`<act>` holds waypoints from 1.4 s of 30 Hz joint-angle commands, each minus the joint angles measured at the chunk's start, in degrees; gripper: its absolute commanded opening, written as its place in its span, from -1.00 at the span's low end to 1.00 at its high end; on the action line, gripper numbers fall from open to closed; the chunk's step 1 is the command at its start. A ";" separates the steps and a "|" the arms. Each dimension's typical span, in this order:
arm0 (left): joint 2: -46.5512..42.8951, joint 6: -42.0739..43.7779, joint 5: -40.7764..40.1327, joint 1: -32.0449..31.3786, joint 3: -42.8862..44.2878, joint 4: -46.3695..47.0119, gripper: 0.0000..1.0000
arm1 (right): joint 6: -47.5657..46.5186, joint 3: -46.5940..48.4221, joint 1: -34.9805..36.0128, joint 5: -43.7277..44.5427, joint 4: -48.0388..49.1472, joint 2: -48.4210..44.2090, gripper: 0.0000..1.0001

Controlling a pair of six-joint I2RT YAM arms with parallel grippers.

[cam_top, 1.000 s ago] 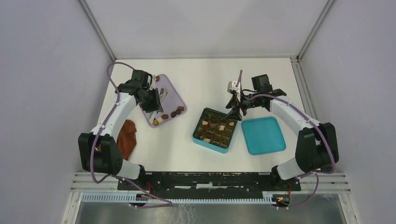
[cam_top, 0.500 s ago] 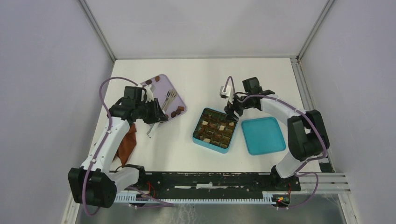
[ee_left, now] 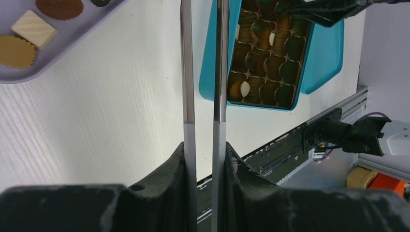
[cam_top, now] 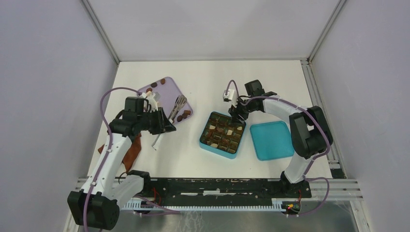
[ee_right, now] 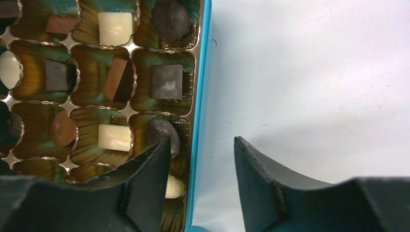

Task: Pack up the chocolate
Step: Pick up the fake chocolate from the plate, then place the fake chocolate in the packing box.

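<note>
Now the left gripper [ee_left: 204, 150] pinches steel tweezers [ee_left: 186, 72], while the right gripper [ee_right: 202, 145] gapes empty astride the 1 o'clock rim of the teal box [ee_right: 199, 72] holding chocolates [ee_right: 166, 81].

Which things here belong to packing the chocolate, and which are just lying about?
For the job: chocolates, tray, box, lid, held tongs.
Lying about: cloth.
</note>
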 commanded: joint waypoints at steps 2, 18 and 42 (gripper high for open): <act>-3.45 -1.89 5.55 -1.16 -1.25 3.49 -0.96 | 0.27 2.55 0.80 2.53 0.65 1.60 -0.17; -8.72 -6.30 10.96 -6.00 -4.06 7.95 -0.96 | -2.10 -0.86 4.85 9.32 9.38 -15.05 -1.00; -11.53 -13.07 6.23 -23.66 -5.96 19.62 -0.96 | 7.34 -0.86 6.93 6.12 11.61 -16.95 -1.00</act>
